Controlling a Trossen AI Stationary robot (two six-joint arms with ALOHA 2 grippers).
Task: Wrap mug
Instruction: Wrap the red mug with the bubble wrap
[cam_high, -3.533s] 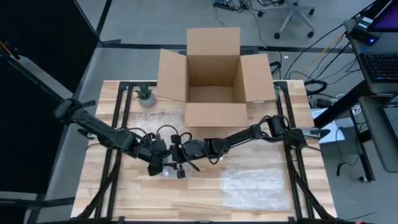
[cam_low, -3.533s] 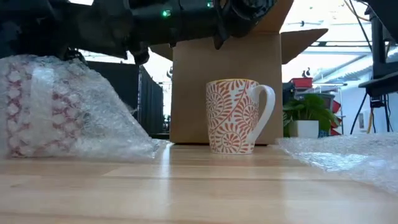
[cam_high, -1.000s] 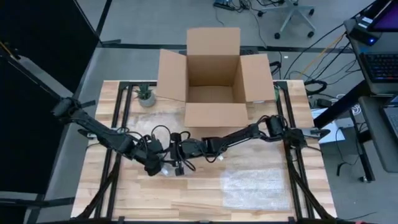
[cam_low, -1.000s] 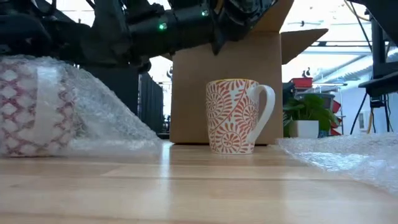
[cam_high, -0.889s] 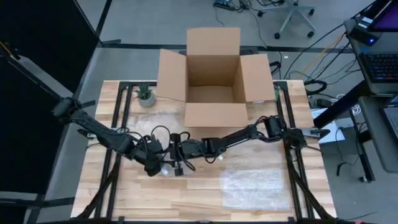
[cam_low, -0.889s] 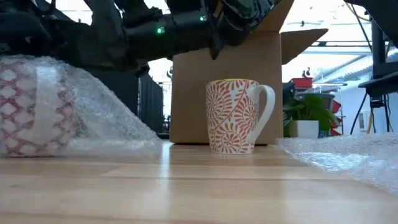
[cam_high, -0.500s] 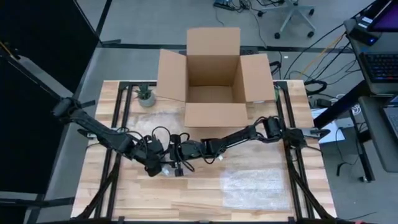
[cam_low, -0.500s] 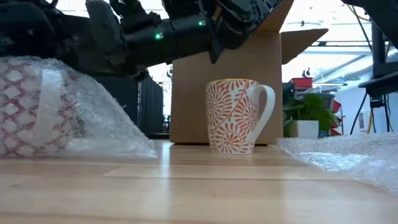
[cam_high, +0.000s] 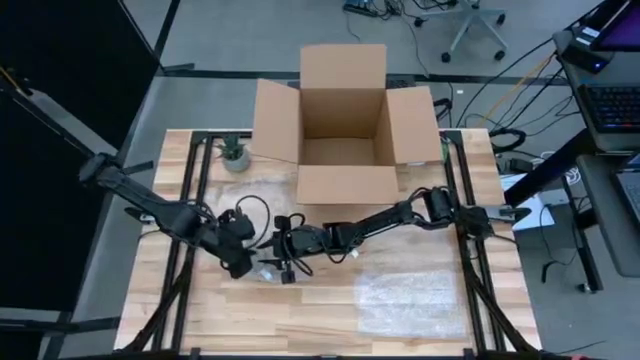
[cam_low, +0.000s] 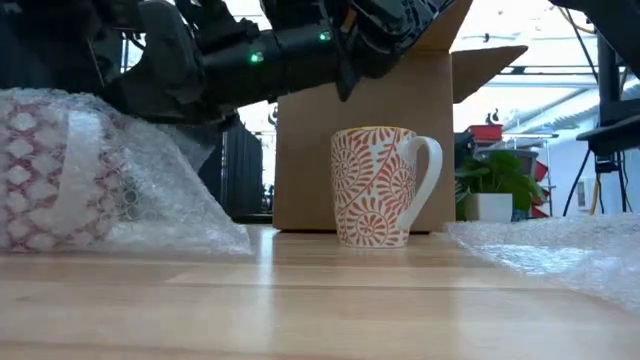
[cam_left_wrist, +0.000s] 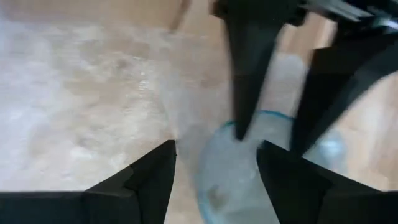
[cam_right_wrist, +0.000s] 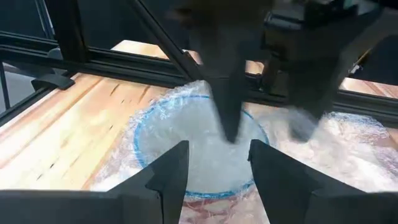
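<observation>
Your red-and-white patterned mug in clear bubble wrap (cam_low: 70, 175) lies bundled on the wooden bench (cam_low: 320, 310), mostly wrapped. The left gripper (cam_high: 238, 262) and right gripper (cam_high: 283, 262) meet over it; their jaws are open.

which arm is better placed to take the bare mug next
Probably the right. In the high view both grippers crowd the wrapped mug at the table's front left, and the right gripper sits nearer the centre. The bare mug, seen only in the low view, stands before the cardboard box.
</observation>
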